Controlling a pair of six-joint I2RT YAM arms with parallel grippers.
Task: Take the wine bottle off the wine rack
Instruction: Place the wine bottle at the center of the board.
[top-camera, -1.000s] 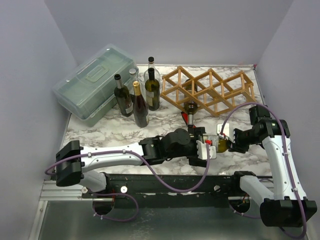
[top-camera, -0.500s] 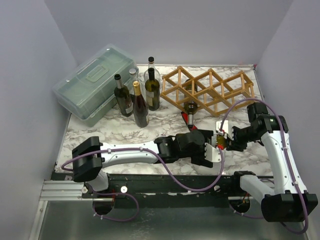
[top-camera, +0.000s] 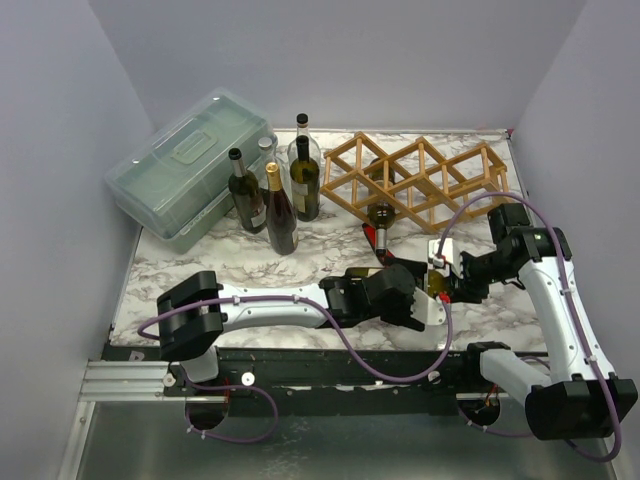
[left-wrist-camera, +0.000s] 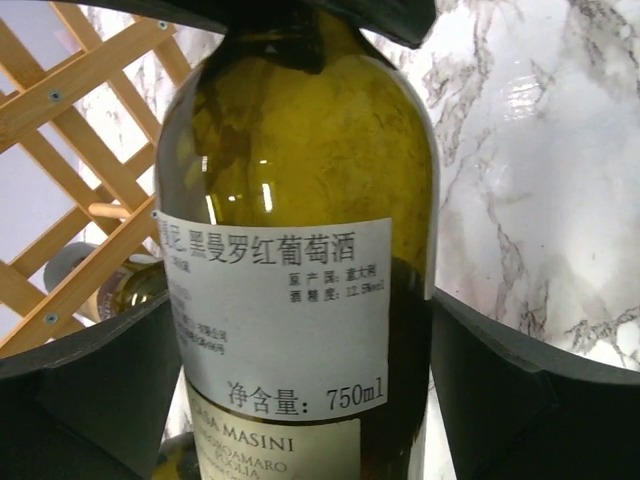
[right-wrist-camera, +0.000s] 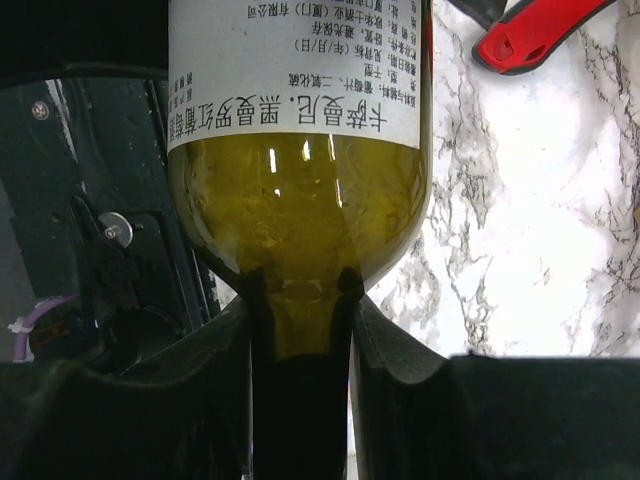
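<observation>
The wine bottle (top-camera: 437, 284) is olive-green glass with a white label and lies off the wine rack (top-camera: 420, 180), low over the marble table near the front edge. My right gripper (top-camera: 456, 279) is shut on its neck (right-wrist-camera: 300, 330), the fingers (right-wrist-camera: 400, 400) pressed to both sides. My left gripper (top-camera: 424, 300) is open around the bottle's body (left-wrist-camera: 290, 200). Its fingers (left-wrist-camera: 520, 390) flank the label, with a thin gap on the right. The wooden lattice rack (left-wrist-camera: 70, 90) shows behind the bottle in the left wrist view.
Another bottle (top-camera: 380, 215) with a dark neck lies in the rack, pointing towards me. Several upright bottles (top-camera: 280, 205) stand left of the rack, beside a translucent green lidded box (top-camera: 190, 165). A red object (right-wrist-camera: 530, 35) lies on the marble table (top-camera: 200, 265).
My left arm has moved down, bringing its open gripper lower by the bottle's body. My right gripper has barely moved, still shut on the bottle's neck.
</observation>
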